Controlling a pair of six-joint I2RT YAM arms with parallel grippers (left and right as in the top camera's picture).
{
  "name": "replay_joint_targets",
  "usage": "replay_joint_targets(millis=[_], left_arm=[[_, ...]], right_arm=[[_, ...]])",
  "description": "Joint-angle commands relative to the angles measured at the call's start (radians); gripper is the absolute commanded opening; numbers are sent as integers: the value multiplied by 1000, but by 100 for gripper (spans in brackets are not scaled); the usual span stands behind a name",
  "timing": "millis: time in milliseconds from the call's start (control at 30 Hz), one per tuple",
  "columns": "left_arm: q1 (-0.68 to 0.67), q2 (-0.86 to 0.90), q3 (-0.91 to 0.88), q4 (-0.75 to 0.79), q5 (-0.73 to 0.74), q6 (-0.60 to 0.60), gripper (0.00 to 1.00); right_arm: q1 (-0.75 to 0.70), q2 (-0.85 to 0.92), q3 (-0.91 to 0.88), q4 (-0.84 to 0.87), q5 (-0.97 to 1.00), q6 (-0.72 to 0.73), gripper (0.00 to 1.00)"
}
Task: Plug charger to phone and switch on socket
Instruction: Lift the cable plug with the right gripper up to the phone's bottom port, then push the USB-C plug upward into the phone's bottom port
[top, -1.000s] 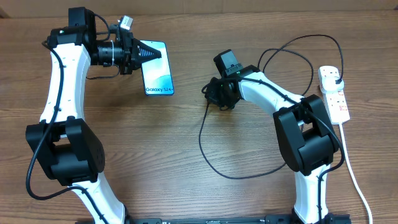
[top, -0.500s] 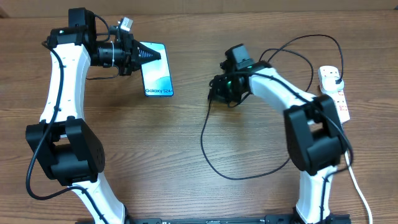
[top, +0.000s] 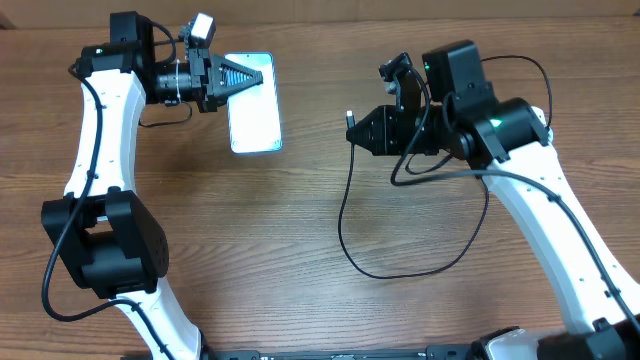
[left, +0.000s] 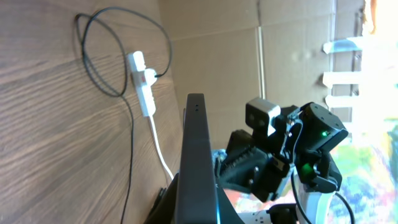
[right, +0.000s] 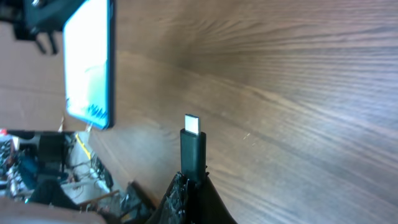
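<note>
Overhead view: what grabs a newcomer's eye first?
The left gripper clamps the phone near its far end, upper left, screen washed pale by glare. Opposite, the right gripper holds the charger, connector tip pointed at the table's far edge, its cable looping down across the table.

Brown wood-grain bench (top: 300, 230), matt, finely streaked; phone (top: 252, 105) screen glossy glass, glaring pale, edge smooth black; charger (right: 193, 149) connector matt black plastic, tip bright metal, cable thin smooth black; socket (left: 142, 87) smooth white plastic; cardboard (left: 280, 50) backdrop, plain brown
</note>
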Motion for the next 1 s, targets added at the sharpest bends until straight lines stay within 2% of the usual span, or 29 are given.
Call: replay_joint_targets(millis=[0,300,433,567,967], left_arm=[[-7,-21,12,19,93,35,4],[-7,-21,12,78,119,2,4],[-7,-21,12,179,119,-161,4],[-10,-21,12,244,118,-254,4],[-49,-21,12,270,103,-323,4]], right_arm=[[55,0,8,-7,-32,-15,4],[236,0,-47,133,10,115,4],[279,2,-47,163,68,150,4],[301,5,-47,208,77,168,4],[315,23,-47,256,90,213,4]])
